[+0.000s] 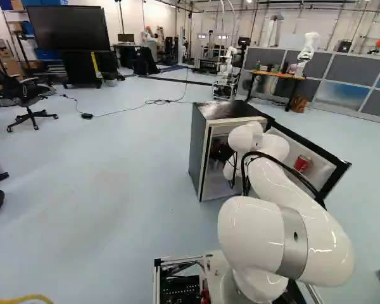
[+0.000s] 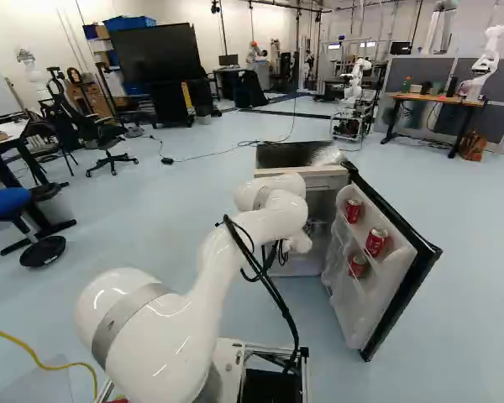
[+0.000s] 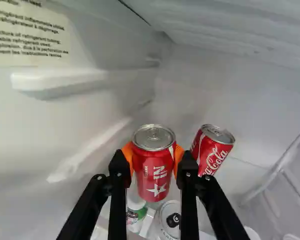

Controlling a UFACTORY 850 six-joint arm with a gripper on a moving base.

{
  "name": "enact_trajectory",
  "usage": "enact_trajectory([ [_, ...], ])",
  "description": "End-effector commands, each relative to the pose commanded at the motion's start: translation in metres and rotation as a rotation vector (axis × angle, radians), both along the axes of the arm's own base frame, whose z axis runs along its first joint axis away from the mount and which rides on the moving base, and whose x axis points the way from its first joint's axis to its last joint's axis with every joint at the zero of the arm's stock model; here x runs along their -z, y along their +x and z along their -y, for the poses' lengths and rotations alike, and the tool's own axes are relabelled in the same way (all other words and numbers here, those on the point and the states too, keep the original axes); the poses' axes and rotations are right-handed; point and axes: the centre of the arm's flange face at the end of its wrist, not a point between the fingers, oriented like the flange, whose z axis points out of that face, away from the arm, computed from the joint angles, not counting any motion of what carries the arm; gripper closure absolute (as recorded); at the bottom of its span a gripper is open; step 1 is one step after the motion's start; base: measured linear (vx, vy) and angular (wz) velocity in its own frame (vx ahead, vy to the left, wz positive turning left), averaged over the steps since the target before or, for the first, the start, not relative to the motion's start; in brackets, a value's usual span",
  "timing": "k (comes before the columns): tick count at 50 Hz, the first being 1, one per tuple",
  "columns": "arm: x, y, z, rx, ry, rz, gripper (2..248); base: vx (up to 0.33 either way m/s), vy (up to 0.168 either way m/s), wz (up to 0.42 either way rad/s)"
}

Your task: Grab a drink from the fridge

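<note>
In the left base view, the dark body of my gripper [image 1: 221,151] shows inside the open small fridge [image 1: 199,149]; its fingertips are hidden there. In the wrist view the gripper [image 3: 152,159] is shut on a red drink can [image 3: 154,172], an orange pad pressed to either side and the can upright. A second red can [image 3: 214,152] stands close beside one finger. Below the held can are a silver-topped can [image 3: 170,218] and a green-and-white container [image 3: 135,215], both partly covered.
The fridge door [image 2: 403,290] stands wide open to the arm's right, with red cans [image 2: 375,242] on its shelves. White inner walls [image 3: 200,85] surround the gripper, with a ledge [image 3: 60,82] along one side. Another robot [image 2: 487,63] stands on a far table.
</note>
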Motion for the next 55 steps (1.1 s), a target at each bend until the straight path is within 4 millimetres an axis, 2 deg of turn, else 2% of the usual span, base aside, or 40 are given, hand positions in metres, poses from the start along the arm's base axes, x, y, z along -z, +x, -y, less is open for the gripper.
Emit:
enact_trajectory([
  [17,-0.006,-0.006,0.0,0.003,0.007,-0.017,153,0.0,0.0,0.0],
  [40,-0.05,-0.045,0.0,0.028,0.043,-0.092,153,0.0,0.0,0.0],
  [55,-0.079,-0.074,0.01,0.06,0.062,-0.128,153,0.0,0.0,0.0],
])
